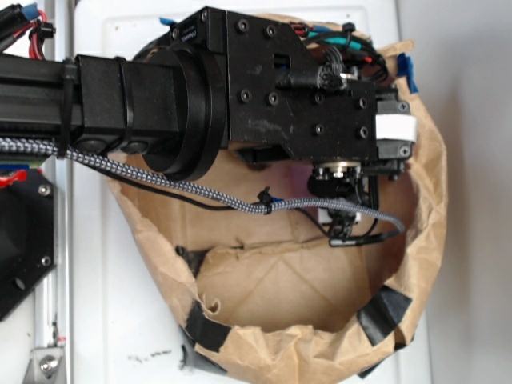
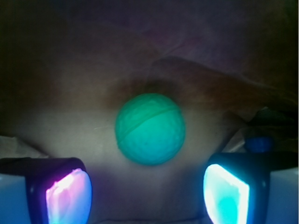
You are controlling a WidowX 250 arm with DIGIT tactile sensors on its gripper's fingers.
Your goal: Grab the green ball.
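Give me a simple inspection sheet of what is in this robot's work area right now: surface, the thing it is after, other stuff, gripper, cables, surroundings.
Surface: white table carrying a brown paper bag with an open top, edges patched with black tape.
Job's things: green ball lies on the bag floor, seen only in the wrist view, free and untouched.
Clutter: a small blue object at the right edge of the wrist view; too dim to identify.
Grippers: gripper is open, its lit pads either side of and short of the ball.
Cables: a braided cable and a thin black wire cross the bag's mouth.
Surroundings: pale wall on the right; black arm reaching over the bag.
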